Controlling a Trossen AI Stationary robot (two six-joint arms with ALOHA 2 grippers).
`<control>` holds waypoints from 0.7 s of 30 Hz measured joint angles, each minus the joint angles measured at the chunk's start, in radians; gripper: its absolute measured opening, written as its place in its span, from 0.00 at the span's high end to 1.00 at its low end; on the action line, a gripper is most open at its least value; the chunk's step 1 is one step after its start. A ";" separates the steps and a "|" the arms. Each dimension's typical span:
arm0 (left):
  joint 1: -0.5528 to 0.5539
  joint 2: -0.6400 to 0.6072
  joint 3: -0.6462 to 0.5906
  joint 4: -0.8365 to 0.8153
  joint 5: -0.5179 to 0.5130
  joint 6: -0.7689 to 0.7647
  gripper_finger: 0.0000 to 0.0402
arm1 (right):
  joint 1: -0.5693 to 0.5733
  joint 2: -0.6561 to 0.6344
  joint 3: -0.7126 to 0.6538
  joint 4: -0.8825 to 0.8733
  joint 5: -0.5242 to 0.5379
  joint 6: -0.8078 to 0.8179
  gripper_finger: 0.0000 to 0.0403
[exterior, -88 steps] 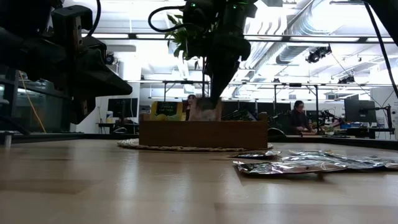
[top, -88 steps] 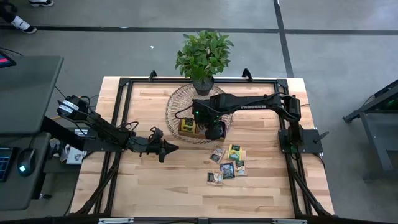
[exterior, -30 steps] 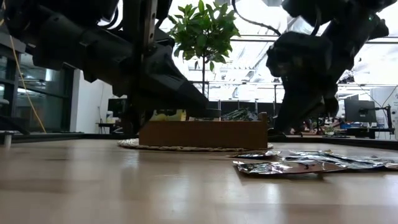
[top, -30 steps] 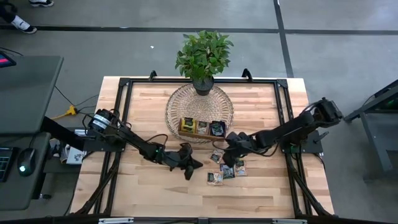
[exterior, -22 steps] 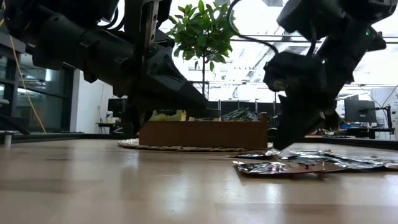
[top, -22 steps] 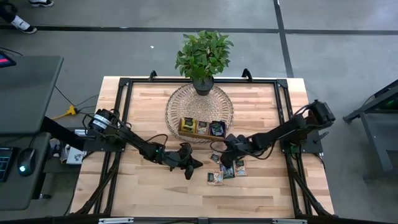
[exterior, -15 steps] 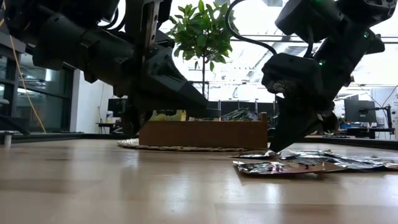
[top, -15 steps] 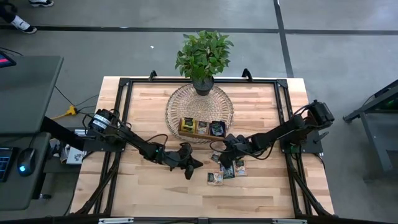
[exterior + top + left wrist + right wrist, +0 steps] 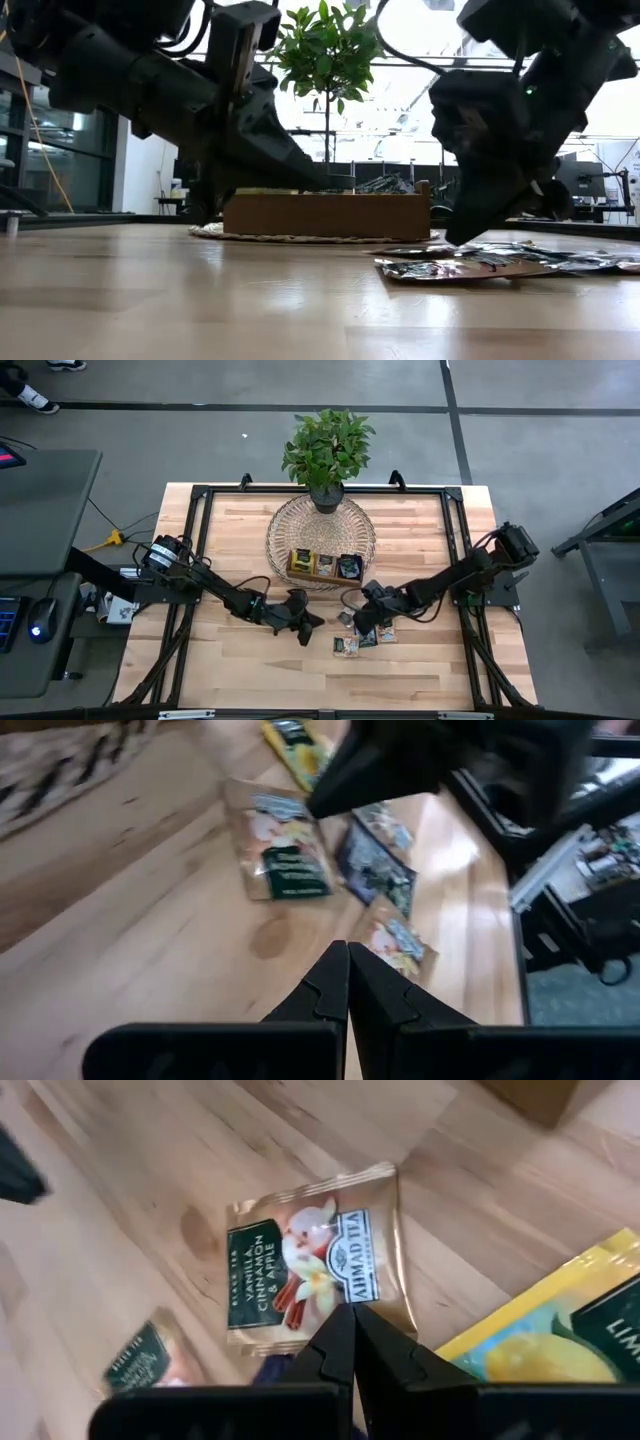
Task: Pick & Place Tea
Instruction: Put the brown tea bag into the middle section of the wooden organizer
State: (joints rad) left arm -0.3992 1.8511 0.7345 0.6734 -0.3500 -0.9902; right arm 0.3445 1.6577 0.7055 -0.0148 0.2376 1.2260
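Several tea sachets [image 9: 368, 632] lie flat and loose on the wooden table, near the brown tray [image 9: 325, 565]. My right gripper [image 9: 352, 618] is shut, its tips low over the gold and dark green vanilla sachet [image 9: 315, 1270], beside a yellow sachet [image 9: 560, 1320]. In the low view the right gripper [image 9: 455, 240] points down at the sachets [image 9: 460, 266]. My left gripper [image 9: 316, 623] is shut and empty, above the table just left of the sachets. In its wrist view the left gripper [image 9: 348, 948] points toward the vanilla sachet [image 9: 280, 850] and a dark blue one [image 9: 375, 870]. My right gripper's shut fingertips [image 9: 345, 1325] stand at the vanilla sachet's edge [image 9: 330, 1335], coming slanting down from the table's right. I cannot tell whether they touch it. The sachet lies flat on the table.
The tray holds sachets and stands on a round woven mat [image 9: 320, 525] at the far middle, with a potted plant [image 9: 328, 445] behind it. A black frame [image 9: 190, 560] runs along the table's edges. Bare wood lies at the near left.
My right gripper has come down and toward the table's near left, from beside the tray onto the loose sachets, and has shut. The sachets lie as before.
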 joint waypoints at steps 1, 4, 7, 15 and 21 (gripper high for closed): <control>0.000 0.000 0.000 -0.010 -0.007 -0.012 1.00 | 0.007 0.000 0.000 0.007 0.010 0.013 1.00; 0.000 0.000 0.000 -0.032 -0.030 -0.055 1.00 | 0.023 0.000 0.000 0.033 0.038 0.045 1.00; 0.000 0.000 0.000 -0.054 -0.037 -0.116 1.00 | 0.029 0.000 0.000 0.043 0.052 0.076 1.00; 0.000 0.000 -0.001 -0.119 -0.036 -0.171 1.00 | 0.026 0.000 0.000 0.037 0.094 0.080 1.00; 0.000 -0.001 -0.001 -0.123 -0.003 -0.174 1.00 | 0.020 0.000 0.000 -0.005 0.102 0.082 1.00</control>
State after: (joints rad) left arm -0.3996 1.8504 0.7334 0.5507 -0.3527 -1.1644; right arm 0.3649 1.6577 0.7059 -0.0200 0.3398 1.3077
